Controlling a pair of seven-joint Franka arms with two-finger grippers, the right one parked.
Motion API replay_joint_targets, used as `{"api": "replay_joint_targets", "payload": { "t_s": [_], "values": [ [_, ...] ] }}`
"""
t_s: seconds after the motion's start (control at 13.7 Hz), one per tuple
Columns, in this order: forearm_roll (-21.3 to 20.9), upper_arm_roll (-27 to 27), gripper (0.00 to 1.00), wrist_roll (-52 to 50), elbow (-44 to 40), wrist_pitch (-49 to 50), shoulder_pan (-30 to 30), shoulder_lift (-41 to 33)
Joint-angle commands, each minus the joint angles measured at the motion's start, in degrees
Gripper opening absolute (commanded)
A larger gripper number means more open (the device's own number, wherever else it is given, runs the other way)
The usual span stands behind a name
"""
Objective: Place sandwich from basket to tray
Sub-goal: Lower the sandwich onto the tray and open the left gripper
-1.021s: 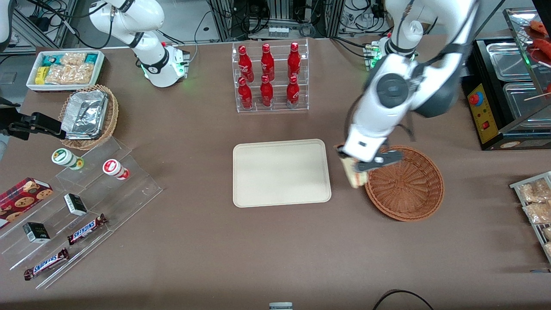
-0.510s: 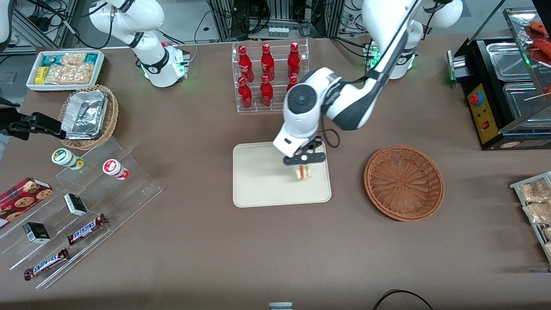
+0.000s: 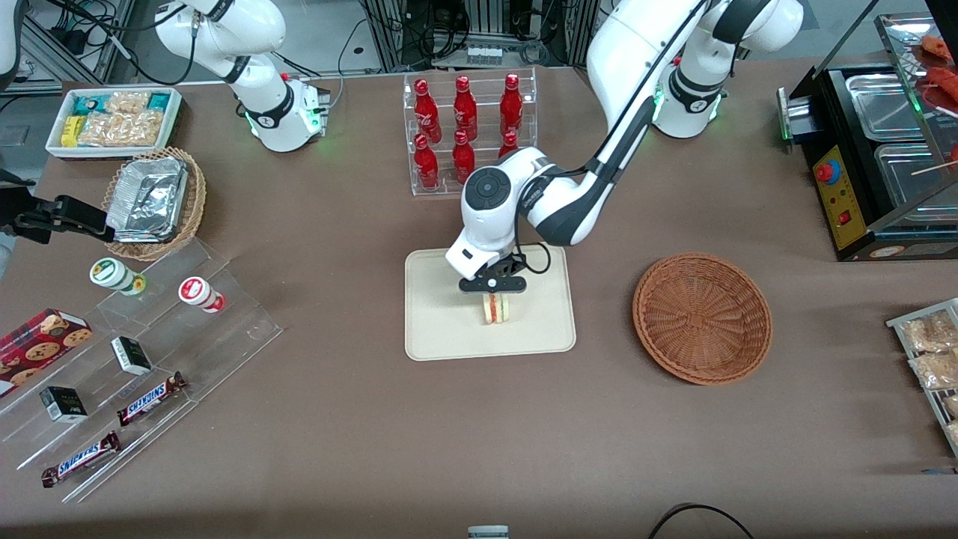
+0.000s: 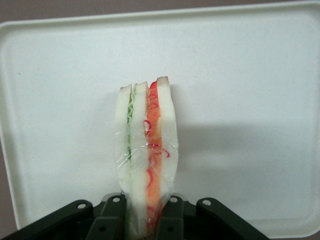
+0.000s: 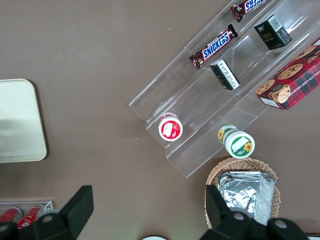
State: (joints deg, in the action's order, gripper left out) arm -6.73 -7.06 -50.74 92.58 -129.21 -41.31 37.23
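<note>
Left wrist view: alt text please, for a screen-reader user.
The gripper is shut on a plastic-wrapped sandwich, held cut edge up so its green and red-orange filling stripes show. Below it lies the cream tray, with nothing else on it in view.

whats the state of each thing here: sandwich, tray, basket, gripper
sandwich: held on edge over the tray, filling stripe showing
tray: flat on the table, nothing lying on it yet
basket: upright, empty
gripper: above the tray, jaws shut on the sandwich
</note>
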Motion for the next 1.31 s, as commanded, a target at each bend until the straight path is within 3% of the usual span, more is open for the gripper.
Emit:
{"api": "replay_joint_targets", "payload": {
  "t_s": [0.0,0.29,0.36,0.44,0.51,1.02,1.24],
  "values": [
    [-1.18,0.91,0.00,-1.73,-1.70,-1.13,-2.10,1.70],
    [-2.14,1.00,0.00,-3.23,-1.70,-3.07,-2.63,3.37],
    [-2.23,1.00,0.18,-3.32,-1.62,-2.98,-2.63,3.37],
    [-2.23,1.08,0.82,-3.14,-1.70,-2.98,-2.63,3.29],
    [-2.32,1.08,1.00,-3.23,-1.79,-2.98,-2.63,3.11],
    [-0.92,3.45,1.00,-2.97,-1.88,8.33,-1.84,-7.85],
    [1.01,3.99,1.00,-2.26,-1.62,13.78,1.93,-14.53]
  ]
}}
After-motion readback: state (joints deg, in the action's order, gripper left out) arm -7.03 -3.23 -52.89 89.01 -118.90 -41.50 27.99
